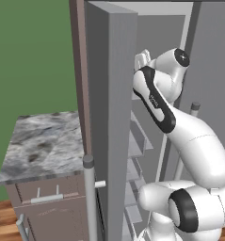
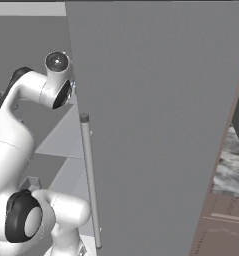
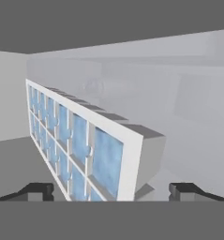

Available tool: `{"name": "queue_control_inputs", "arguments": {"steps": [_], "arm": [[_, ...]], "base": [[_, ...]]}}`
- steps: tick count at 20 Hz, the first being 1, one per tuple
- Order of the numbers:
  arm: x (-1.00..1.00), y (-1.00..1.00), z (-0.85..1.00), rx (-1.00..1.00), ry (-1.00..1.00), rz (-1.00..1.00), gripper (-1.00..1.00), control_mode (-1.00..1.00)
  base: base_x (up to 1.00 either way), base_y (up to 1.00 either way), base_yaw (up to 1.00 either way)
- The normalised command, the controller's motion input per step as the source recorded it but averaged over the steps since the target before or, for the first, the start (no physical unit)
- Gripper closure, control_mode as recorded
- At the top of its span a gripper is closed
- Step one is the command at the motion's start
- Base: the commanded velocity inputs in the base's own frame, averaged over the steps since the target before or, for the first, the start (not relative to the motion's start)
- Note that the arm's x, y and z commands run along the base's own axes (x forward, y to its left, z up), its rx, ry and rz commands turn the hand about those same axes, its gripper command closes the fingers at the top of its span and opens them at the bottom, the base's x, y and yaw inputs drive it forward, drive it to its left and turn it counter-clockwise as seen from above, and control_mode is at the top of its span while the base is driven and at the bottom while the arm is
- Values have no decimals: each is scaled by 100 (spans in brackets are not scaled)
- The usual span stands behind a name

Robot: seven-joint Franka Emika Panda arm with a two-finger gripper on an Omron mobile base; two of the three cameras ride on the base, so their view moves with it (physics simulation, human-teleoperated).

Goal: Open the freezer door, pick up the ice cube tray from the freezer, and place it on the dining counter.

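Grey fills most of what I see: the freezer door (image 1: pixel 111 117) stands swung open edge-on in my left base view, its long silver bar handle (image 1: pixel 90 197) at the near edge. From the right base view the other, closed door is a broad flat slab with the handle running down its left side. My white arm (image 1: pixel 180 127) reaches past the open door into the freezer (image 1: pixel 151 42), over pale shelves (image 1: pixel 135 150). Left of the door sits a marbled cabinet top (image 1: pixel 43 141) with drawers. In the hand view the ice cube tray (image 3: pixel 80 145) stands on its long edge inside the freezer, blue cells facing left. My gripper (image 3: pixel 111 191) is spread wide, fingertips either side of the tray's near end, holding nothing.
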Motion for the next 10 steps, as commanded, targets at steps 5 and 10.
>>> {"name": "queue_control_inputs", "arguments": {"steps": [5, 10], "arm": [[37, 3, -11, 0, 0, 0, 100, -100], [40, 5, 0, 0, 0, 0, 100, -100]], "base": [[0, 0, 0], [0, 0, 0]]}}
